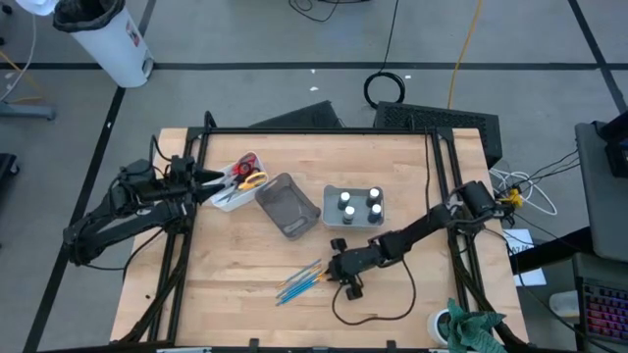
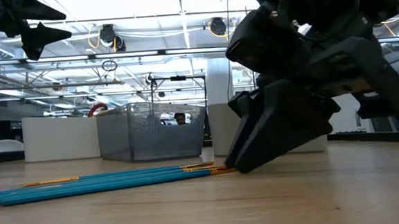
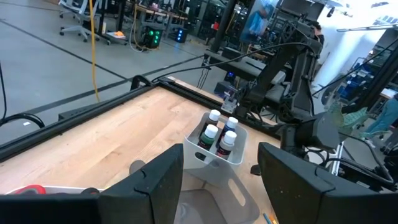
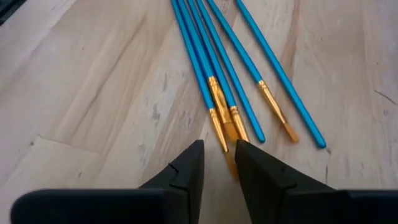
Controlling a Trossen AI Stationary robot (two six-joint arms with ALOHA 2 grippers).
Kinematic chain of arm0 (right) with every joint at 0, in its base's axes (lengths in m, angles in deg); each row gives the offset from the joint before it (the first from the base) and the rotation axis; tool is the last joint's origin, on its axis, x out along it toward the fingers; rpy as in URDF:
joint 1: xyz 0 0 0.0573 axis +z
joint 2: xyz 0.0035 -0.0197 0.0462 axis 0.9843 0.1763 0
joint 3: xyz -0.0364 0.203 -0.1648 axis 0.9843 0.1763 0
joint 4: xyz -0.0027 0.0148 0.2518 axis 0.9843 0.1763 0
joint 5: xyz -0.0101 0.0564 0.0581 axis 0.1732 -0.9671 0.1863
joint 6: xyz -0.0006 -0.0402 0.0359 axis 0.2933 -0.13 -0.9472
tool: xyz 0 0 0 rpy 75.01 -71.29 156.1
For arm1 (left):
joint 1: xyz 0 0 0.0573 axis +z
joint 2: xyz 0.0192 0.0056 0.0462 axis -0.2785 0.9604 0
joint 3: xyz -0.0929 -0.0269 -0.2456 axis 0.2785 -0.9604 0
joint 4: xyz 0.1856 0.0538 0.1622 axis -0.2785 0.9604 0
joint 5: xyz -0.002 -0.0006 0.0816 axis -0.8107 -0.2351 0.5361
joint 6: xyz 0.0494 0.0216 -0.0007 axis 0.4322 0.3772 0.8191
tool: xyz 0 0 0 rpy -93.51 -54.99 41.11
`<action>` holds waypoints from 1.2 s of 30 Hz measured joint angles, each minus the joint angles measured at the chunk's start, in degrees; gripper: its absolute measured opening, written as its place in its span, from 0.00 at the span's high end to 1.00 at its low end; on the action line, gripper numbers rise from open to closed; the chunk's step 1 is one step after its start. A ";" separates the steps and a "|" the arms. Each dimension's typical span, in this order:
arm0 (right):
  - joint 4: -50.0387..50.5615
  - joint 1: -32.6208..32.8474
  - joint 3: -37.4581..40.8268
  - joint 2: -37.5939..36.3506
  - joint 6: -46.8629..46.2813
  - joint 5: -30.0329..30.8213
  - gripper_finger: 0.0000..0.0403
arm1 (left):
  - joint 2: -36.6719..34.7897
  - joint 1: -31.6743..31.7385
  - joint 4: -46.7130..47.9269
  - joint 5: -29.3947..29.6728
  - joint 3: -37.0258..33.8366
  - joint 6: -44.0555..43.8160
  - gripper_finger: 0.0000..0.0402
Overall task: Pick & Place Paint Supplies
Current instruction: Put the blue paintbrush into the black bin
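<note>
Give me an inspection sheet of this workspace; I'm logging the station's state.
Surface: wooden table, bare in places.
Job's things: brushes lying loose; four bottles in a grey tray; scissors in another tray.
Clutter: clear bin mid-table.
Grippers: right gripper low at the brush tips, fingers narrowly apart; left gripper raised over the scissors, open.
Cables: black cable looping across the table.
Surroundings: white can, floor cables.

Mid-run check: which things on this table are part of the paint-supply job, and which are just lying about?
Job:
- blue brushes, with the right hand closing at their bristle ends
- four white-capped bottles in a grey tray
- scissors in a white tray, by the left hand
- clear bin

Lying about:
- black cable
- green cloth at the table corner
</note>
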State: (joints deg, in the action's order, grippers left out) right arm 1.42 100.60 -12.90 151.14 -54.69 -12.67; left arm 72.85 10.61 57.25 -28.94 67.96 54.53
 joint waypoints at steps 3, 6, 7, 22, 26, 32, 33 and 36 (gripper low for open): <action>1.24 -0.52 0.00 0.36 0.41 -0.02 0.80 | 0.00 0.00 0.00 0.01 0.00 0.00 0.47; 2.51 -0.78 -0.04 0.40 0.48 -0.06 0.85 | 0.00 0.00 0.00 0.01 0.00 -0.02 0.47; 2.73 -0.78 -0.04 0.42 0.69 0.02 0.88 | 0.02 0.00 0.00 0.01 0.00 -0.02 0.47; 6.04 -0.80 0.33 -4.04 1.68 -0.10 1.00 | 0.02 0.00 -0.01 0.01 0.00 -0.07 0.47; 6.66 -0.80 0.39 -6.02 0.39 0.15 1.00 | 0.02 0.00 -0.04 0.01 0.00 -0.08 0.47; 6.06 -0.80 0.33 -7.64 -3.20 0.39 1.00 | 0.04 0.00 -0.04 0.01 0.00 -0.09 0.47; 5.92 -0.83 0.35 -7.81 -3.79 0.30 1.00 | 0.04 0.00 -0.04 0.03 0.00 -0.09 0.47; 4.27 -0.95 0.35 -9.18 -4.74 -2.21 1.00 | 0.04 0.00 -0.03 0.02 0.00 -0.09 0.47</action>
State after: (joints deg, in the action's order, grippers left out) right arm 5.69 99.65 -12.55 141.95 -59.43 -14.88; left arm 72.89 10.61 57.22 -28.92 67.96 54.44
